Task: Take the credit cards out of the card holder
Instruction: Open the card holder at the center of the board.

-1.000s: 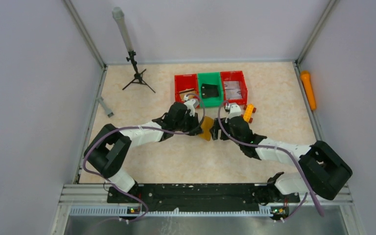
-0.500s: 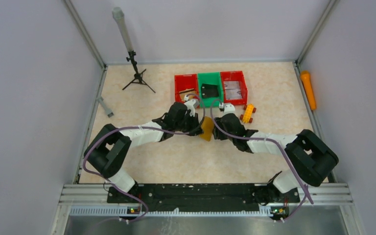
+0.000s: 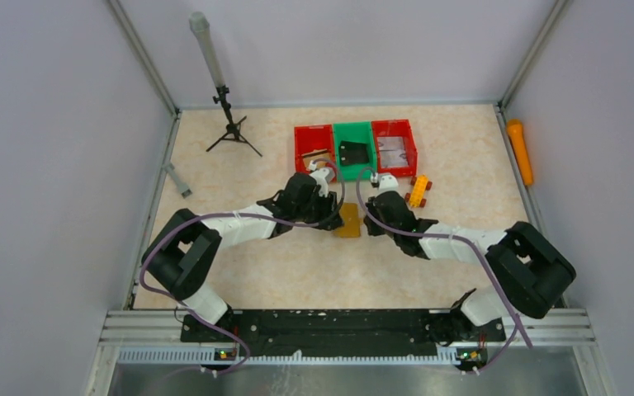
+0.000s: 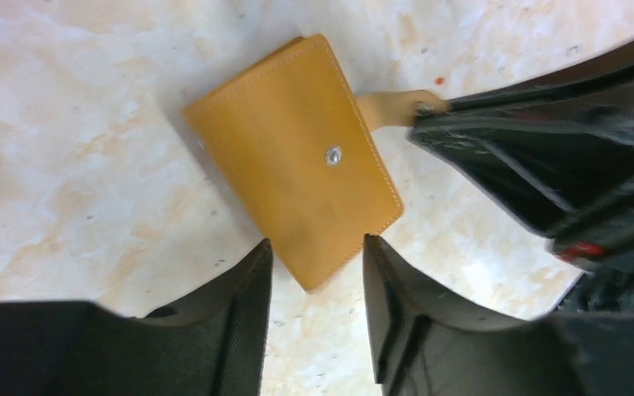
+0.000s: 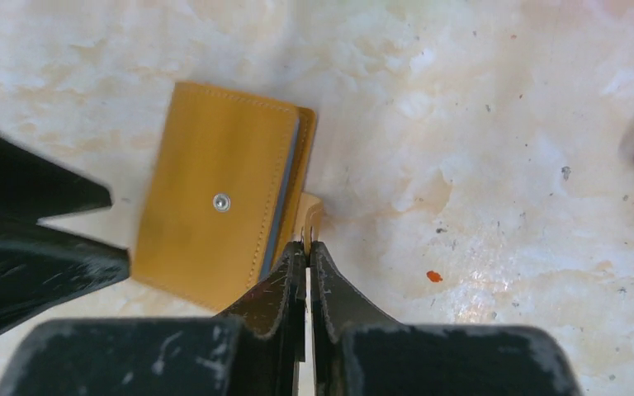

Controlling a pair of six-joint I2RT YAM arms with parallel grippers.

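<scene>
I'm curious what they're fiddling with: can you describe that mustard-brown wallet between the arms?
The card holder is a mustard-brown, leather-looking wallet with visible edge stitching and a metal snap stud mid-face. It lies folded shut on the marbled table; a grey sliver shows between its flaps. The right end effector pinches its small side tab. The left end effector is open, straddling one corner; contact unclear.

Card holder (image 5: pixel 215 198) lay folded shut, insides hidden; only thin grey sliver showed at open edge. End of tab (image 5: pixel 310 213) vanished between pressed-together fingers of right gripper (image 5: pixel 306 247). Left wrist view: right gripper blurred, cut by frame edge. From above, left gripper (image 3: pixel 338 216) fingers too small to read; red bin (image 3: pixel 413 152) contents unclear.
</scene>
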